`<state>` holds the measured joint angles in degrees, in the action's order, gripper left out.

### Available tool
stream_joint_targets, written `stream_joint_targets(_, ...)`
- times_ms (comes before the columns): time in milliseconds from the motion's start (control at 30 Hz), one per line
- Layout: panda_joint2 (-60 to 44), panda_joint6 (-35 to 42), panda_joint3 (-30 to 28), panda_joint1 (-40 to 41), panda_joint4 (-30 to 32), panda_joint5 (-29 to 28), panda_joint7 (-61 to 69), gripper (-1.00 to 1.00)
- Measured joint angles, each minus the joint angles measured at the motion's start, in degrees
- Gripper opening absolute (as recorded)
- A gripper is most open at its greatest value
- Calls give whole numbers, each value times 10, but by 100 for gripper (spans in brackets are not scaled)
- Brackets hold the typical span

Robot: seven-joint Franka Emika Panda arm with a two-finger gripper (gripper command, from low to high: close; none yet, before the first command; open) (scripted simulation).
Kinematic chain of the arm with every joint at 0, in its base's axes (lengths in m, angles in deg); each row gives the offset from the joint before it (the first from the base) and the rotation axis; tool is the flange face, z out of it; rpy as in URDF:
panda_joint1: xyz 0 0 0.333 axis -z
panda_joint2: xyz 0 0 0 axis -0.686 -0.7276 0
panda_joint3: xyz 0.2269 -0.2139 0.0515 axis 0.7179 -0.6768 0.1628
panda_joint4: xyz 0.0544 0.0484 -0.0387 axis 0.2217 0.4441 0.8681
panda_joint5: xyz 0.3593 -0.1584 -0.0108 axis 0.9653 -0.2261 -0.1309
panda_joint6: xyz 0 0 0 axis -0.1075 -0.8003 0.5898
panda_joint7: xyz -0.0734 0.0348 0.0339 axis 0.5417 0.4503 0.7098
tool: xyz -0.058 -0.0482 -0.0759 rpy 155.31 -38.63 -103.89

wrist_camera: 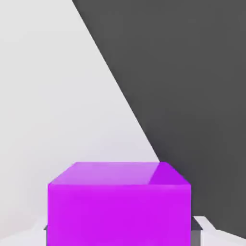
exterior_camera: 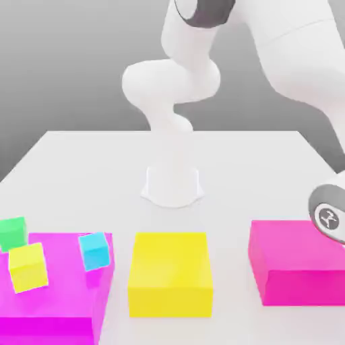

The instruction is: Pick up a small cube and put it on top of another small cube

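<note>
Gripper (wrist_camera: 119, 234) pinching purple cube (wrist_camera: 119, 214), one finger either side, per hand view. Exterior view: green cube (exterior_camera: 13, 234), yellow cube (exterior_camera: 28, 268) and cyan cube (exterior_camera: 94, 251) at magenta block (exterior_camera: 60, 296), exterior view's left; green/yellow contact hard to call from this angle. Yellow block (exterior_camera: 170, 273) between magenta and pink block (exterior_camera: 300, 263). Arm (exterior_camera: 296, 50) reaches over to exterior view's right.

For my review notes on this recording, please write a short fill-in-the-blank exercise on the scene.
The gripper holds a cube coloured ____. In the exterior view, the middle big block is ____. The big block nearest that view's right is ____. At its left are three small cubes: a green cube, a yellow cube and a ____ one.

Missing words: purple; yellow; pink; cyan.
</note>
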<state>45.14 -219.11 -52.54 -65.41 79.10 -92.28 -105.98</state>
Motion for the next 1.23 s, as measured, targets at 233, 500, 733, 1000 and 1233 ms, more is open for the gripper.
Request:
stream_joint_targets(233, 141, 61, -32, 55, 75, 20, 9, -100)
stream_joint_targets(500, 309, 94, -124, 163, 203, 29, 8, -100)
stream_joint_targets(733, 449, 121, -177, 265, 316, 44, 13, -100)
stream_joint_targets(1000, 436, 28, -220, 300, 399, 70, 32, 100)
stream_joint_targets(1233, 434, 24, -221, 301, 400, 70, 31, 100)
